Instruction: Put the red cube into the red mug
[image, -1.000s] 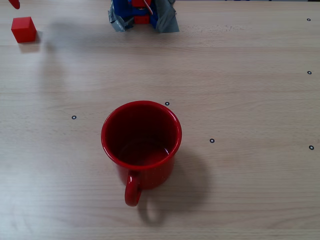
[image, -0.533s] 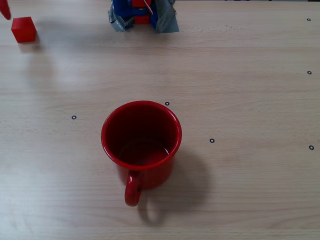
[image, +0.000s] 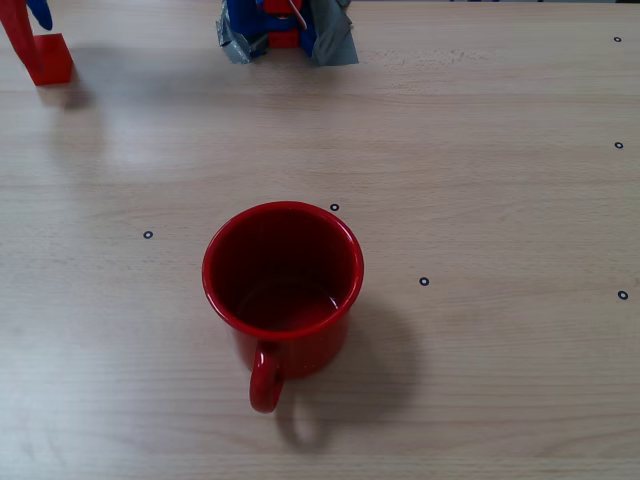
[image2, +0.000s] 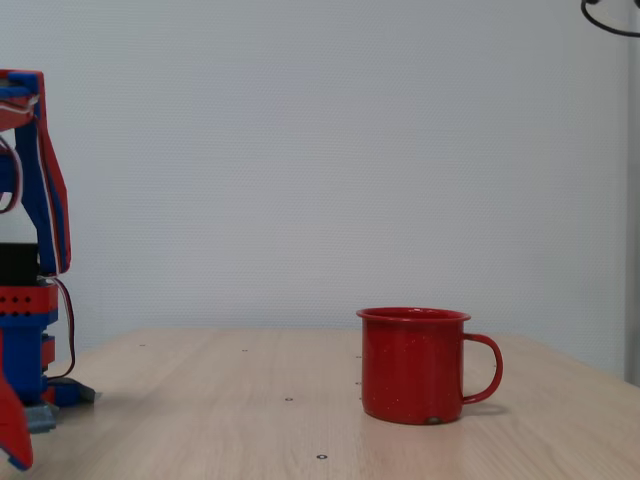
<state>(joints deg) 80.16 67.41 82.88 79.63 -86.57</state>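
Note:
The red cube (image: 55, 60) lies on the table at the far left back corner of a fixed view from above. My gripper (image: 36, 42) has come down on it: a long red finger (image: 17, 32) lies against the cube's left side and a blue finger tip (image: 41, 13) shows over its back edge, the jaws apart. The red mug (image: 283, 272) stands upright and empty mid-table, handle toward the camera. From the side, the red mug (image2: 412, 365) stands right of centre and a red finger (image2: 12, 428) reaches down at the left edge. The cube is hidden there.
The arm's blue and red base (image: 285, 28) is fixed at the table's back edge, and its upright column (image2: 30, 250) fills the left of the side view. Small black ring marks (image: 424, 281) dot the wooden tabletop (image: 480, 180).
The gripper has dropped from the top left corner onto the cube; the red finger now overlaps the cube's left edge. Cube and mug have not moved.

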